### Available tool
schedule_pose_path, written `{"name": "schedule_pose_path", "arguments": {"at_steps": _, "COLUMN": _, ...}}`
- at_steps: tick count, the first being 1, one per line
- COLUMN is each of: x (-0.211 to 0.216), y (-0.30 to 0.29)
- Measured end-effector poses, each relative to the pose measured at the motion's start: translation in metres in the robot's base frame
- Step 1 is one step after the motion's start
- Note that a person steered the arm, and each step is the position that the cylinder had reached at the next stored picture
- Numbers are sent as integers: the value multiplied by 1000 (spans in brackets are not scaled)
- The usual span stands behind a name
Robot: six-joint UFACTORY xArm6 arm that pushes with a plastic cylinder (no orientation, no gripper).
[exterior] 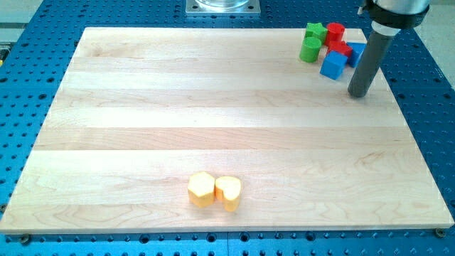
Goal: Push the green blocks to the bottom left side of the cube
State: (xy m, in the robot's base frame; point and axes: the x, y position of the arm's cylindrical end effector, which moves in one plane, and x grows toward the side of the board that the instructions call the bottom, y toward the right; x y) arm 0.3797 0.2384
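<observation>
Two green blocks sit at the view's top right: a star-like green block [316,30] and a green cylinder [310,50] just below it. A blue cube [333,65] lies right of and below the cylinder. A red cylinder [335,32] and a red block [339,48] sit between them, and another blue block [356,52] lies at the right of the cluster. My tip [358,93] rests on the board just right of and below the blue cube, apart from the green blocks.
A yellow hexagonal block [201,189] and a yellow heart-shaped block [228,192] lie side by side near the view's bottom middle. The wooden board [213,114] sits on a blue perforated table [21,107].
</observation>
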Motion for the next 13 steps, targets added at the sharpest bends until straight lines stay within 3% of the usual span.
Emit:
{"name": "schedule_pose_path", "arguments": {"at_steps": 2, "x": -1, "y": 5}}
{"name": "schedule_pose_path", "arguments": {"at_steps": 4, "x": -4, "y": 88}}
{"name": "schedule_pose_path", "arguments": {"at_steps": 5, "x": -33, "y": 107}}
{"name": "schedule_pose_path", "arguments": {"at_steps": 7, "x": -169, "y": 86}}
{"name": "schedule_pose_path", "arguments": {"at_steps": 8, "x": -189, "y": 82}}
{"name": "schedule_pose_path", "arguments": {"at_steps": 13, "x": -173, "y": 4}}
